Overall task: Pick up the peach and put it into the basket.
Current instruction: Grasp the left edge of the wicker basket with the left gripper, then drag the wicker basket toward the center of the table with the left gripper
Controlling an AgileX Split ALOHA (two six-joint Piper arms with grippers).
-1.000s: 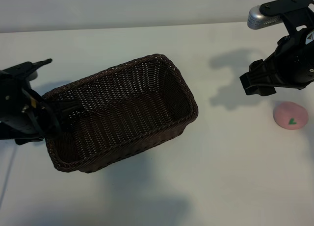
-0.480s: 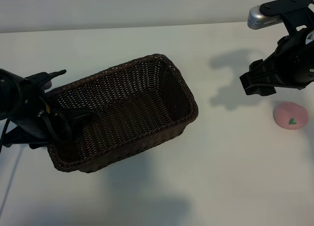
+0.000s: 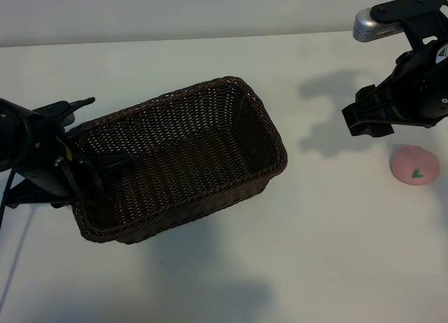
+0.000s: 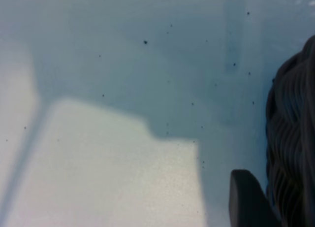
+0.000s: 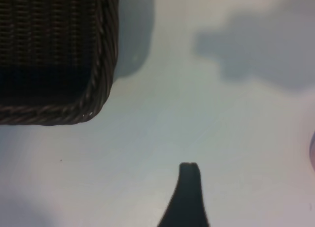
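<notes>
no fruit lies in the basket (image 3: pixel 182 162).

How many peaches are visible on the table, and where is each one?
1. The peach lies on the table at the exterior view's right edge, apart from the basket, just below the right gripper. None shows inside the basket.

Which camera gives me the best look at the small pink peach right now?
The exterior view: the small round pale-pink peach sits whole on the white table, leaf mark showing, below the right gripper. The right wrist view catches only a pink sliver at its frame edge. The left wrist view doesn't show it.
</notes>
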